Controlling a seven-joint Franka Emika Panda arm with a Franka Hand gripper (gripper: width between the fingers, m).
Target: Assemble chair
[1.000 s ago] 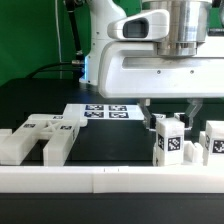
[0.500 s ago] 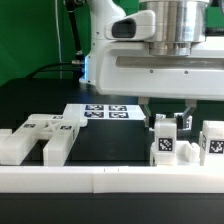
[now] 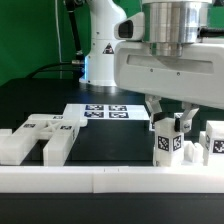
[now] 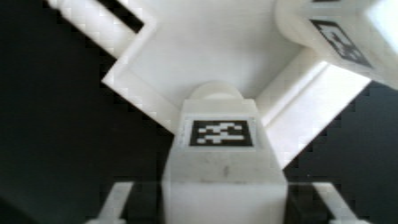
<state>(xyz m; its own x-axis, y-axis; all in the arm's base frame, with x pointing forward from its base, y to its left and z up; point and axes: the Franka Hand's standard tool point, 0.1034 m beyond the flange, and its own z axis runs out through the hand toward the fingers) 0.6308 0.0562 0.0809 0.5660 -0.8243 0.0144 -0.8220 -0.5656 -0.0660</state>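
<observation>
A small upright white chair block (image 3: 168, 144) with a black-and-white tag stands just behind the front rail, toward the exterior view's right. My gripper (image 3: 168, 123) comes straight down over it, a finger on each side of its top, shut on it. In the wrist view the same block (image 4: 221, 140) fills the space between the fingers of my gripper (image 4: 226, 205), tag facing the camera. A second tagged block (image 3: 213, 141) stands to its right. A large slotted white chair piece (image 3: 40, 136) lies at the exterior view's left.
A long white rail (image 3: 100, 181) runs along the front edge. The marker board (image 3: 100, 112) lies flat behind the parts. The arm's white body (image 3: 165, 65) hangs low over the right half. In the wrist view another white piece (image 4: 187, 55) lies beyond the block.
The jaws have closed onto the upright block. The wrist has turned, and the block still stands upright.
</observation>
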